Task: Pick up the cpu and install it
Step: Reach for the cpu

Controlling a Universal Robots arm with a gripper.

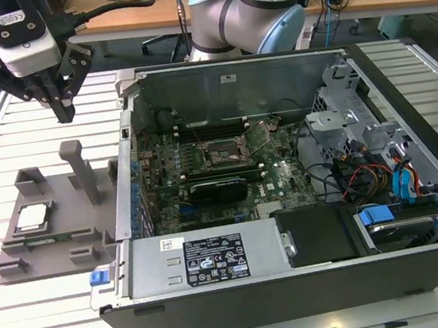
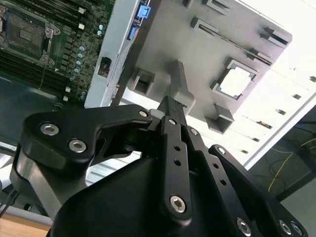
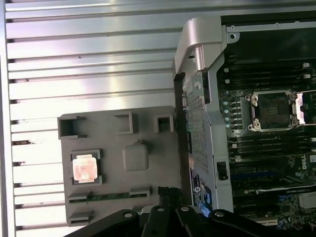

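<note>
Two hazards face you: your gripper (image 1: 64, 113) hangs above the grey tray (image 1: 58, 192), fingers pinched together with nothing between them, while the cpu (image 1: 32, 217) lies flat in its tray pocket, to the exterior view's left of the upright post (image 1: 84, 172). Descending closed would likely strike the post's top, and drifting sideways could snag the post.

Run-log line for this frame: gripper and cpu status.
stage: pre-pick | gripper: shut, empty, raised near grey tray | cpu: lying in grey tray, untouched | motherboard socket: no cpu in it
</note>
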